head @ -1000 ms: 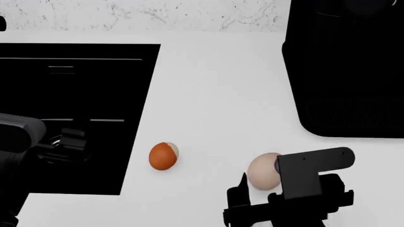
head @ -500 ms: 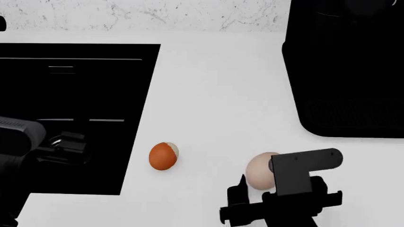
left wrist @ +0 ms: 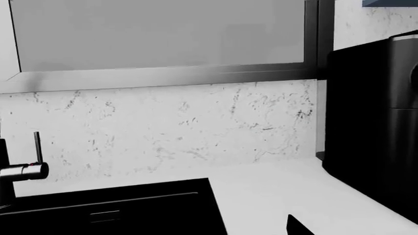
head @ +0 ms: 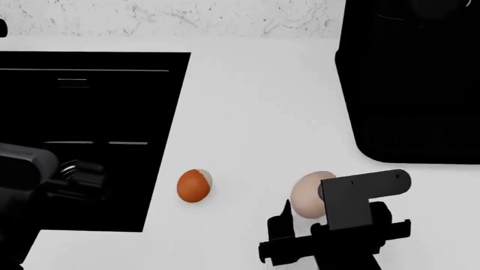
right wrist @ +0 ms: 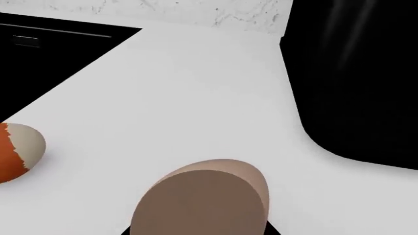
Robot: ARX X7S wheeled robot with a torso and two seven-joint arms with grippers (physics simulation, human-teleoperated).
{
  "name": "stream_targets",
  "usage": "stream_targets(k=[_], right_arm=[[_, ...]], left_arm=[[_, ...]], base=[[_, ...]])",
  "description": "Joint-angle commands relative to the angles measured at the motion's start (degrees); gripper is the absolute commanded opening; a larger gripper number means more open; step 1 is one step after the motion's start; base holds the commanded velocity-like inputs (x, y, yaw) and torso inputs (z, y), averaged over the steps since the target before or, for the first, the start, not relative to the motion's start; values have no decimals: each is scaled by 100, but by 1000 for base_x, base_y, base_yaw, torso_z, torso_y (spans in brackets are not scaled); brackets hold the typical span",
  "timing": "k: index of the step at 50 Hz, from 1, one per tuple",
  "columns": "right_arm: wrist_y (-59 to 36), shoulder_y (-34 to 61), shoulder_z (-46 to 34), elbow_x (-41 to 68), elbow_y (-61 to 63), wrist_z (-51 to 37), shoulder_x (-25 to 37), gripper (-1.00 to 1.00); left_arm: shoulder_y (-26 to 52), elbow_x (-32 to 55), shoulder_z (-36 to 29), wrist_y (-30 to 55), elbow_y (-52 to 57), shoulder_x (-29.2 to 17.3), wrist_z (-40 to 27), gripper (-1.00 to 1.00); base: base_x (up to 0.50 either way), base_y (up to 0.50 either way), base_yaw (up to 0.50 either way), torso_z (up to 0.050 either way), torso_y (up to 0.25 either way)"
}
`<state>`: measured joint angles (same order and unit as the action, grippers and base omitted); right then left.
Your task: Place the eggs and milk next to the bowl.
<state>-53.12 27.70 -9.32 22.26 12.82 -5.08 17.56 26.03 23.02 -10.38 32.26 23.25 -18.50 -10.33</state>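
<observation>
Early stage: right end effector at the pale egg (grip state unclear), orange-brown egg at its 9 o'clock on the desk; bowl and milk unseen.

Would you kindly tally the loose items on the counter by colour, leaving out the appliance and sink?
Orange-brown egg: 1
Pale beige-pink egg: 1
Total: 2 eggs; no milk carton or bowl is in view.
</observation>
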Motion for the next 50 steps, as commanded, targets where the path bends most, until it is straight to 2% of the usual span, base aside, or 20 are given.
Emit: stream_targets(k=[1, 9, 17, 29, 35, 50], right_arm=[[-708, -74, 248, 23, 1375, -256, 217, -100], [-894, -296, 607, 84, 2326, -504, 369, -100], [-867, -558, 778, -57, 2821, -745, 530, -100], [-1041, -842, 1551, 278, 3393, -790, 440, -100], [-1065, -853, 1575, 301, 3412, -819, 433, -100], [-852, -948, 1402, 243, 3233, -783, 480, -100]], left_arm=[[1, 38, -147, 31, -59, -36, 111, 100], [131, 179, -380, 379, 20, -99, 269, 100], [271, 335, -588, 655, 12, -64, 404, 100], [535, 664, -933, 1256, 17, -105, 721, 100], [612, 823, -1052, 1541, 55, -130, 810, 100], [684, 653, -1536, 1576, -156, -196, 996, 100]], base=[[0, 0, 0, 0, 0], [0, 0, 0, 0, 0], [0, 0, 0, 0, 0], [0, 0, 0, 0, 0], [0, 0, 0, 0, 0], [0, 0, 0, 0, 0]])
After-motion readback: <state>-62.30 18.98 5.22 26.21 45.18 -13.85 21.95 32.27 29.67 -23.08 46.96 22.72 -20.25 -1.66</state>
